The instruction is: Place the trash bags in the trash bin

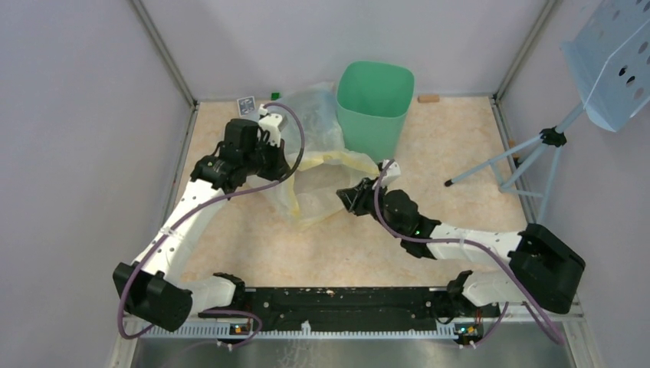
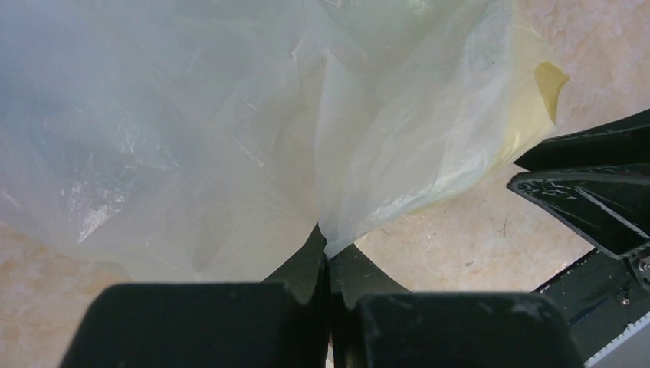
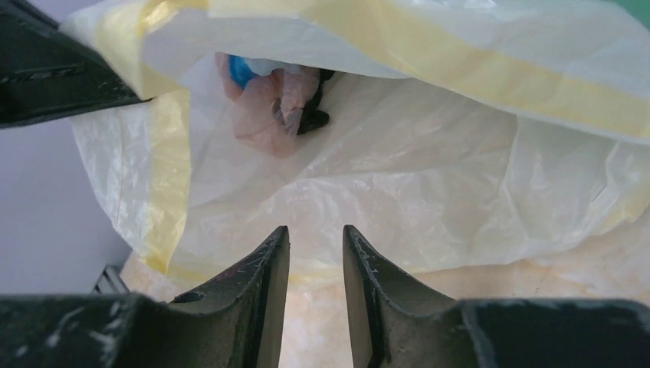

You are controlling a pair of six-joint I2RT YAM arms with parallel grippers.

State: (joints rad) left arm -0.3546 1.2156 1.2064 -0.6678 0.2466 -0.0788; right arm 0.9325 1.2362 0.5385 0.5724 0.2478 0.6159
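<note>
Looks like left fingers [image 2: 303,264] are clenched on the thin translucent yellow-trimmed plastic bag [image 1: 314,195], right fingers [image 3: 264,268] parted, empty. That one-sided pinch could slip or tear it.

— Where does the top view sit?
— High, above and behind the arm bases [image 1: 157,295]. It looks down and forward over the whole counter [image 1: 460,153], from far off.
— And the wrist views?
— The left one looks along the left pincer [image 2: 328,257], very close to the yellow-tinted clear bag [image 2: 429,130]. The right one looks past the right pincer [image 3: 316,249] into that bag's mouth, also close.
— What do they share?
— All three see that bag. The left wrist view catches the right arm [image 2: 590,199] at its right edge. The right wrist view catches the left arm [image 3: 54,61] at top left.
</note>
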